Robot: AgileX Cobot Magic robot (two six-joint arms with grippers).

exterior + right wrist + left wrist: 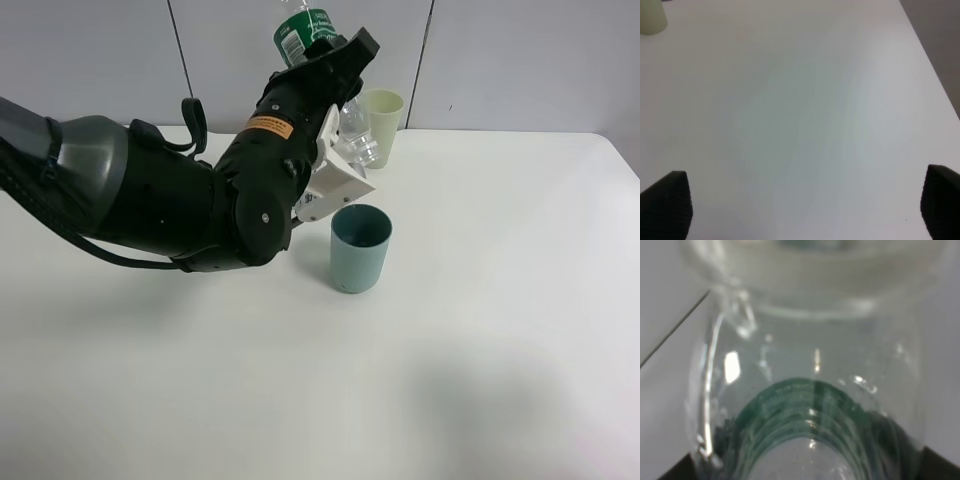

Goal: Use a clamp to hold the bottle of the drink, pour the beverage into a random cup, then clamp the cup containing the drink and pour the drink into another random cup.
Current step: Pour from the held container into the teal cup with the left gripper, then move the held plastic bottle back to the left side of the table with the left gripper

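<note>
left gripper (338, 58) clenched on the clear ridged plastic bottle (298, 32), green label's white print unreadable, neck tipped down near the smooth matte teal tumbler (360, 252); right gripper (800, 205) spread wide, empty

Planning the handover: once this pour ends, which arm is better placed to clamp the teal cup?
Right, probably. The left gripper is shut on the bottle, tilted neck-down near the teal cup. The right gripper is open and empty over the table, though its distance from the cup is unclear.
</note>
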